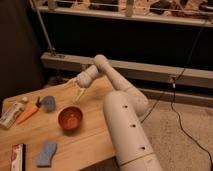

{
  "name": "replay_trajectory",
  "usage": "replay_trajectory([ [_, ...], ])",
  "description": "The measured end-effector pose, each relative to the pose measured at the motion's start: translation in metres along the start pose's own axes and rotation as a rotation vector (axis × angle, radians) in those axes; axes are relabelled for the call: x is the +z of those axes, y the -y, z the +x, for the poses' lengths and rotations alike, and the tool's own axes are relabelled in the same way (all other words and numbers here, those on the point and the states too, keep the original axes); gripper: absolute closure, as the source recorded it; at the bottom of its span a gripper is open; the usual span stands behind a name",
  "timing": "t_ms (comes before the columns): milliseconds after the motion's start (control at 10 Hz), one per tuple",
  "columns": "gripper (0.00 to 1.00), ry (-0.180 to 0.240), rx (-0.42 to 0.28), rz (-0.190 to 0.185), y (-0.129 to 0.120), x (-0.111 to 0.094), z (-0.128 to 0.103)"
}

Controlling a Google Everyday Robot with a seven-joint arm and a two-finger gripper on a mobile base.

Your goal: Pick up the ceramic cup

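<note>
The ceramic cup (70,119) is a round, reddish-brown vessel standing upright on the wooden table (90,140), its mouth facing up and nothing inside it. My gripper (74,89) hangs over the far part of the table, a little beyond and above the cup and apart from it. Its pale fingers (68,82) are spread open with nothing between them. The white arm reaches up from the large base at the table's right side.
Left of the cup lie an orange carrot (28,114), a blue-grey item (48,103) and a pale bottle (12,113). A blue-grey pad (46,153) and a flat bar (17,156) lie near the front edge. A metal rail runs behind the table.
</note>
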Motion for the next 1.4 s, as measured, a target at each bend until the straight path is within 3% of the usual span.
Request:
replay_trajectory([
  [100, 0.35, 0.014, 0.007, -0.028, -0.005, 0.002, -0.007],
  [200, 0.35, 0.027, 0.020, -0.082, -0.012, -0.002, -0.013],
  [500, 0.35, 0.063, 0.079, -0.337, -0.035, -0.029, -0.032],
  [600, 0.35, 0.088, 0.118, -0.464, -0.036, -0.044, -0.042],
  [800, 0.35, 0.126, 0.142, -0.596, -0.024, -0.054, -0.050],
  [900, 0.35, 0.141, 0.141, -0.640, -0.013, -0.054, -0.047],
  [1100, 0.35, 0.142, 0.117, -0.658, 0.004, -0.040, -0.034],
  [1400, 0.35, 0.089, 0.037, -0.600, 0.029, -0.011, -0.009],
])
